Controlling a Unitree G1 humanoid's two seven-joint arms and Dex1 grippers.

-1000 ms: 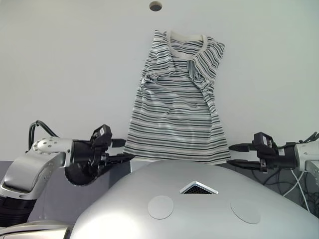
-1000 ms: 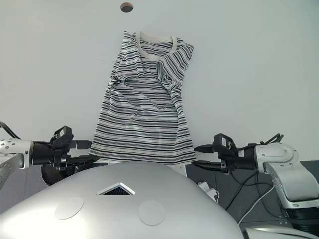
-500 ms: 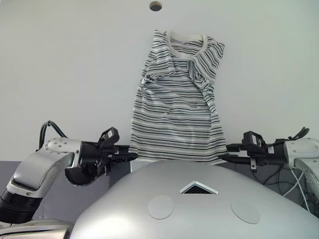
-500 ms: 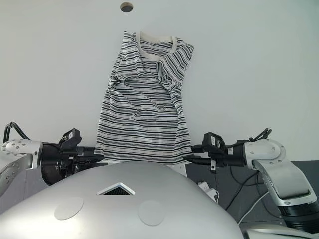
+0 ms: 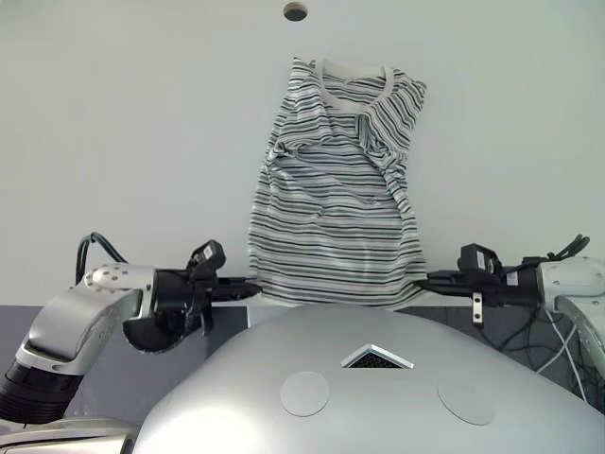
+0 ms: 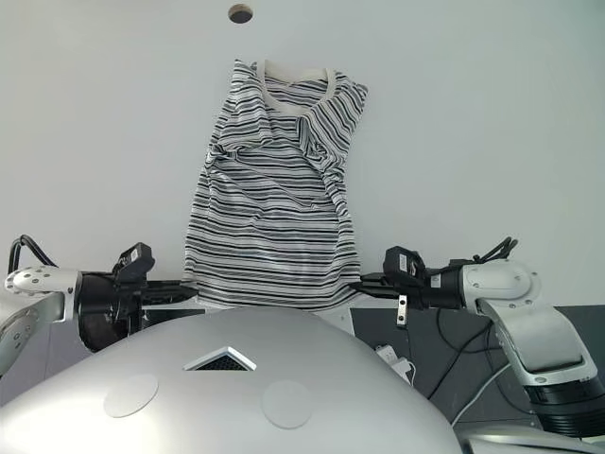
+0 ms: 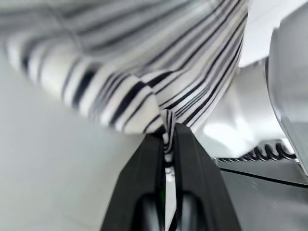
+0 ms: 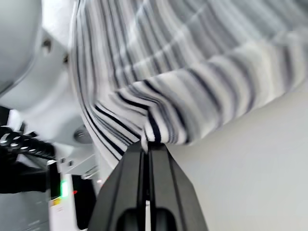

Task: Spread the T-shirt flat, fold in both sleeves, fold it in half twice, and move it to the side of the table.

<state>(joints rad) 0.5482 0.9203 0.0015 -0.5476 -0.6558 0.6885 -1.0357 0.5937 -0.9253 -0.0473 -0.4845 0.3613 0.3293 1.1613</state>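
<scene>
Black-and-white stripes across the T-shirt (image 5: 336, 189). Lies rumpled and narrow on the white table (image 5: 142, 142), collar at the far end, sleeves bunched inward, hem at the near edge. Pinched at the hem's left corner by the left claw (image 7: 167, 134), fingers pressed together on a fold of cloth. Pinched likewise at the right corner by the right claw (image 8: 147, 144). Beyond the collar, a small round hole (image 5: 295, 11) in the table.

You are bringing the left gripper (image 5: 250, 282) and right gripper (image 5: 430, 278) inward, pinching them onto the hem corners of the T-shirt (image 5: 336, 208).
</scene>
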